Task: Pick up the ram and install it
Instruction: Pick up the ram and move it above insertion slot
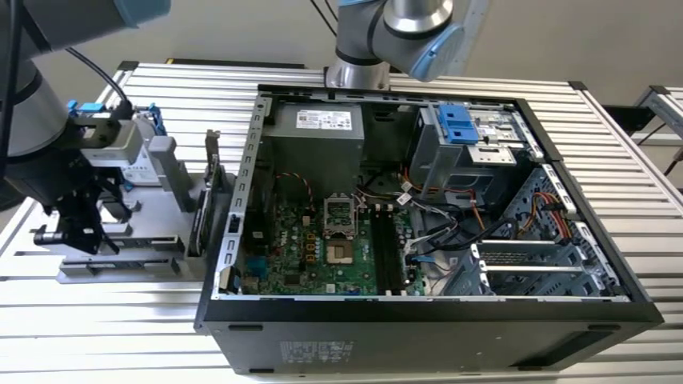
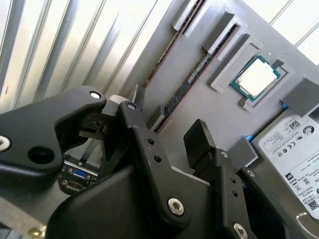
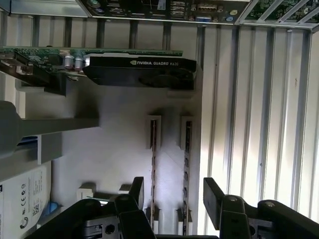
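At the exterior view's left, the arm is hanging its gripper over a gray tray. The tray is sitting just beside the open case, which is occupying the centre of the frame.

In the first wrist view the gripper is standing wide open and holding nothing, its fingers spread above the tray. The ram is standing on edge in a tray slot. As seen there, it is lying in the gap between the two fingers, with another stick just beside it in its own slot. Whether a finger is touching either one, I cannot tell.

In the second wrist view the ram is running along its slot, near a CPU and a hard drive that are also resting on the tray. A graphics card is standing upright on the tray, well apart from the fingers.
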